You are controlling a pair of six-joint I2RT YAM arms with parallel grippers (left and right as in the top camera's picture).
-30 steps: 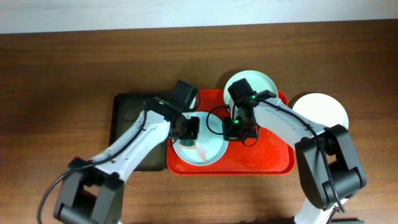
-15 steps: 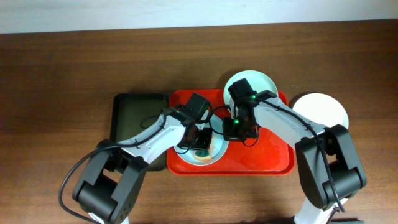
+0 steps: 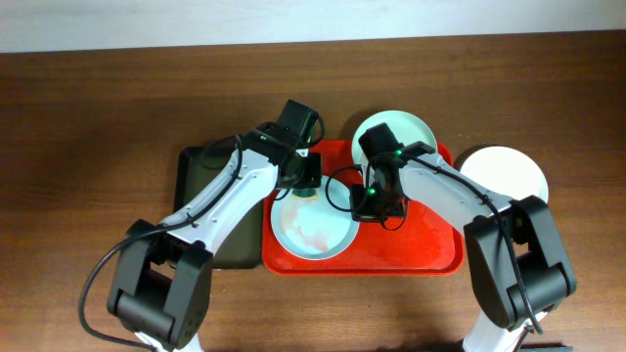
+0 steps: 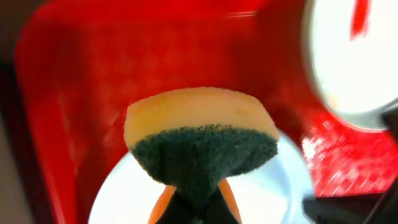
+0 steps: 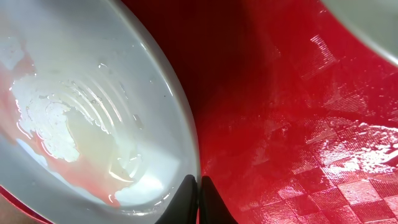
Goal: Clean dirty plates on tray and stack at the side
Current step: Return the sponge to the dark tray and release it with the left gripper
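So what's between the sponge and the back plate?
Only bare red tray, shown in the left wrist view between sponge and back plate.

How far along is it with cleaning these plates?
Done, apparently: the white plate sits beside the red tray, no smear visible. In hand: the right gripper pinches the rim of the front plate while the left gripper holds a sponge over its far edge; pink streaks show. Left: the back plate, red-marked, then stacking.
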